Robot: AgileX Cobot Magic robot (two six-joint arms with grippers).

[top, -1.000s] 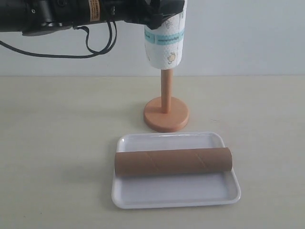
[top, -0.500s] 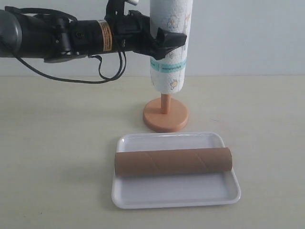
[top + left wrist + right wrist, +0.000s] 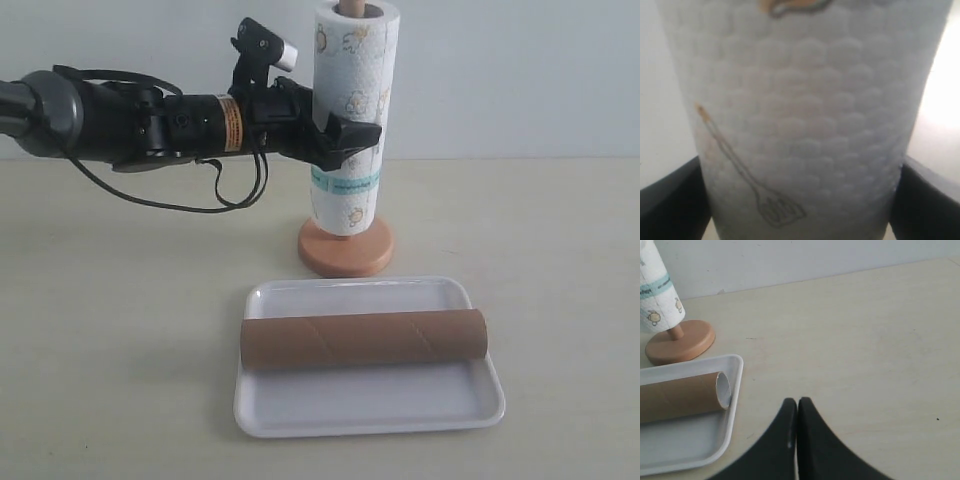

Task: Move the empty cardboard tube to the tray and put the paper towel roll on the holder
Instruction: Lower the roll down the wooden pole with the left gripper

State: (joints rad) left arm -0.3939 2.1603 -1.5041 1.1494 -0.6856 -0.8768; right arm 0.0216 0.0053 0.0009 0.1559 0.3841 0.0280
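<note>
The white printed paper towel roll (image 3: 352, 120) is threaded on the holder (image 3: 346, 250), and the pole's tip pokes out of the roll's core at the top. My left gripper (image 3: 340, 138) reaches in from the left, shut on the roll at mid-height. In the left wrist view the roll (image 3: 800, 115) fills the picture between the two black fingers (image 3: 670, 200). In the right wrist view a short piece of pole shows between the roll (image 3: 657, 295) and the disc base (image 3: 680, 342). The brown cardboard tube (image 3: 363, 338) lies lengthwise in the white tray (image 3: 370, 410). My right gripper (image 3: 797, 405) is shut and empty over the table beside the tray (image 3: 735, 385).
The beige tabletop (image 3: 120, 330) runs back to a pale wall. The left arm and its black cable (image 3: 215, 195) hang over the table's back left. The right arm does not show in the exterior view.
The left gripper has lowered the roll down the pole, from partway down to near the base. The tube and tray have not moved.
</note>
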